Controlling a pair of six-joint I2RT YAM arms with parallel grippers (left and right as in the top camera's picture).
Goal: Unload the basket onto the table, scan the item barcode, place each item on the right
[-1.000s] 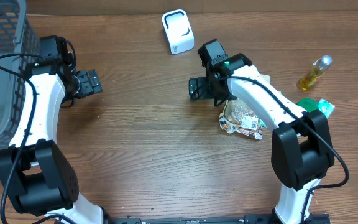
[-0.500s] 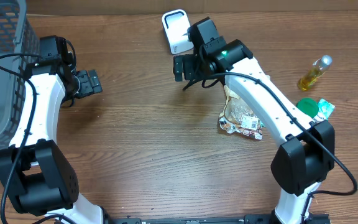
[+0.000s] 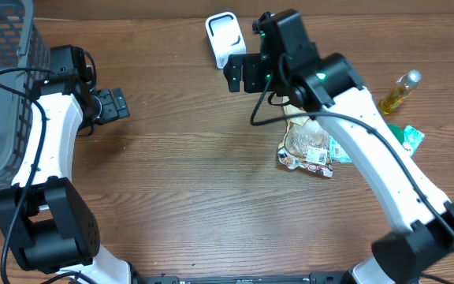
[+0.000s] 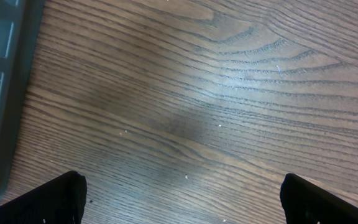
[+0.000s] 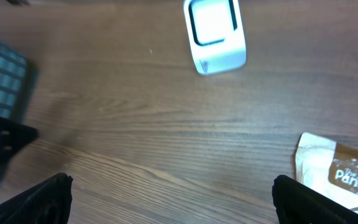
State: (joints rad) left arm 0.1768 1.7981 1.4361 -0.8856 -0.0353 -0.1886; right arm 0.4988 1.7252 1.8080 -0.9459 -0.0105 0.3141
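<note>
A white barcode scanner (image 3: 225,39) stands at the far edge of the table, its window showing in the right wrist view (image 5: 215,34). A crumpled brown snack packet (image 3: 306,146) lies right of centre; its corner shows in the right wrist view (image 5: 337,171). My right gripper (image 3: 247,72) hangs open and empty above the table just right of the scanner, its fingertips (image 5: 48,199) spread wide. My left gripper (image 3: 110,105) is open over bare wood at the left with nothing between its fingers (image 4: 48,199).
A grey mesh basket (image 3: 2,87) fills the far left corner, and its wall borders the left wrist view (image 4: 2,81). A yellow oil bottle (image 3: 399,92) and a green packet (image 3: 404,136) lie at the right, partly behind my right arm.
My right gripper has left the snack packet's side, risen and moved toward the far edge beside the scanner. The left arm has not moved.
</note>
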